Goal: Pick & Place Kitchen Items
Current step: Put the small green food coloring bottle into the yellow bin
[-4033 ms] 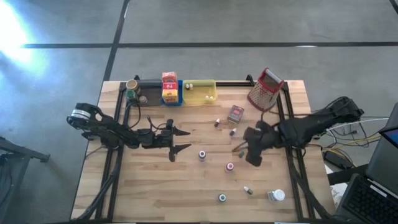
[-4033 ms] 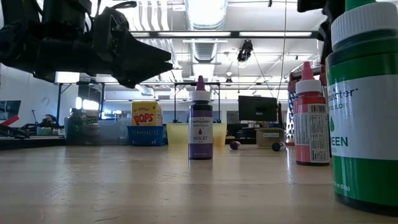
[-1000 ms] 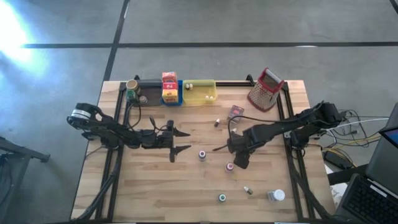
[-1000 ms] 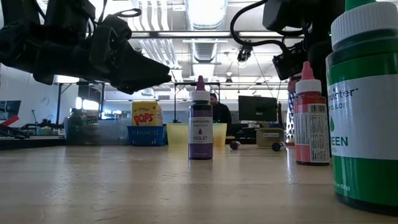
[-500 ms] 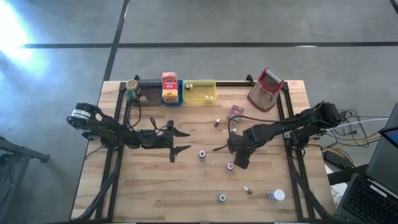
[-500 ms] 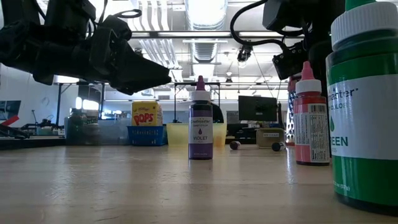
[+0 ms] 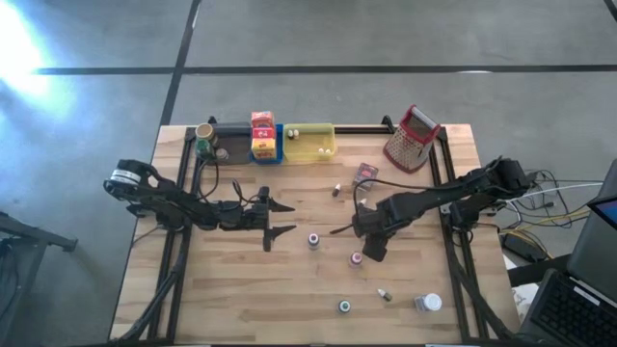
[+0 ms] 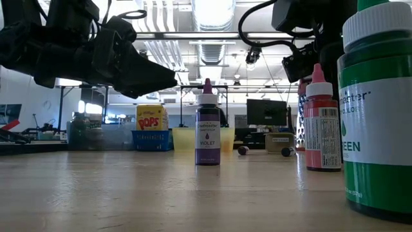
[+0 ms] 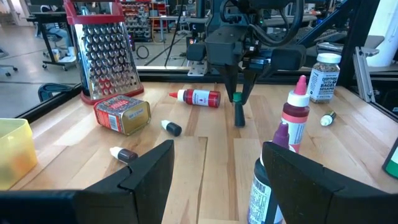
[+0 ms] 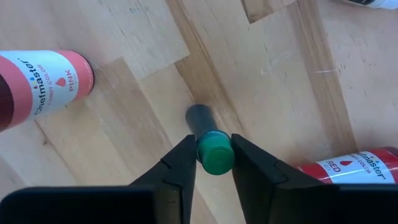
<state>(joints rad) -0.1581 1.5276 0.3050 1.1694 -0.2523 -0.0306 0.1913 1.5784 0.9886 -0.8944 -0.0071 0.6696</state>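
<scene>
My right gripper (image 10: 214,144) points down over the table's middle (image 7: 364,236) and is shut on a tiny dark bottle with a green cap (image 9: 237,109). A pink bottle (image 10: 43,81) stands close beside it, and a red bottle (image 9: 198,98) lies on its side behind it. A violet bottle (image 7: 313,239) stands upright between the two arms. My left gripper (image 7: 289,216) hovers level and open left of the violet bottle, with nothing between its fingers (image 9: 214,162). My right gripper pinches the small bottle's green cap (image 10: 215,155) between its two fingers, coming from above and pointing down. The dark body (image 9: 239,117) stays roughly upright below the fingers. Whether its bottom rests on the wood or is just clear, I cannot tell.
A red tin (image 7: 364,174) and two tiny bottles (image 9: 171,127) lie toward the far side. The metal grater (image 7: 413,138) stands far right. Grey, blue and yellow trays (image 7: 310,143) line the far edge. A green bottle (image 7: 344,306) and a white-capped jar (image 7: 429,303) stand near the front.
</scene>
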